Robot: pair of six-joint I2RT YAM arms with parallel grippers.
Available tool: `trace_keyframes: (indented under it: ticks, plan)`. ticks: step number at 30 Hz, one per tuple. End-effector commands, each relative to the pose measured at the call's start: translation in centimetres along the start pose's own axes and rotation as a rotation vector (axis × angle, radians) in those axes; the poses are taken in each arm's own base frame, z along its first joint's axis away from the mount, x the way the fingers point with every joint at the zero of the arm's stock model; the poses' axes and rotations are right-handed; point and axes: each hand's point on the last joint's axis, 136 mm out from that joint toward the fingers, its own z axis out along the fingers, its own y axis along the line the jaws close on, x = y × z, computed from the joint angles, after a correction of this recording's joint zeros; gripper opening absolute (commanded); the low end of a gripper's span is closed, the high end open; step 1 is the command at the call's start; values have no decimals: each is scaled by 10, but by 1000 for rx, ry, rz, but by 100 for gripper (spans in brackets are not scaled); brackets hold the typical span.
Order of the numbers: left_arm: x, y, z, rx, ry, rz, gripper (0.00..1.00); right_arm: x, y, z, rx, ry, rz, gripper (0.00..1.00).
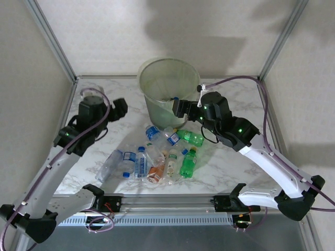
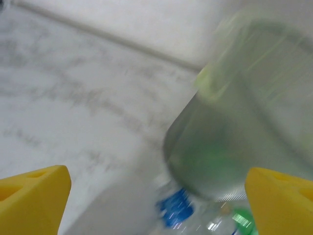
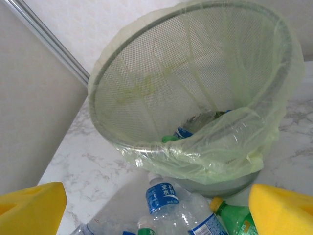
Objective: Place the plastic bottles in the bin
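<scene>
- Right gripper [image 1: 180, 109]: fingers wide apart, empty, at the near wall of the bin [image 1: 157, 78].
- Left gripper [image 1: 121, 107]: fingers apart, empty, well left of the bin.
- Plastic bottles [image 1: 140, 163]: heaped on the table just in front of the bin; a few inside.
- Green bottle [image 1: 191, 138]: lying flat, just base-side of the right gripper, long axis left-right. Right arm nearer.

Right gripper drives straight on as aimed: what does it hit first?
The right gripper would most likely meet the bin first, at its near rim; depth is unclear.
</scene>
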Motion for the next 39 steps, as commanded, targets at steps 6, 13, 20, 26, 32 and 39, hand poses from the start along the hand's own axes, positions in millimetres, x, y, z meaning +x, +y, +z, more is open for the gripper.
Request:
trace_keyframes:
  ticks: [6, 13, 20, 26, 32, 39]
  plan:
    - [127, 74, 18, -222, 324, -45, 89, -9, -1, -6, 2, -60, -1, 97]
    - [166, 95, 28, -288, 406, -54, 91, -5, -5, -4, 19, -57, 0, 98]
    - [177, 117, 28, -412, 404, -93, 93, -2, -10, -4, 25, -68, 10, 99]
    - [205, 132, 31, -473, 448, -158, 91, 0, -12, -5, 22, -85, 14, 99]
    - [221, 141, 30, -505, 480, -182, 91, 1, -15, -3, 32, -83, 0, 99]
    - [224, 148, 34, -552, 475, -191, 94, 2, -17, -5, 35, -92, -5, 99]
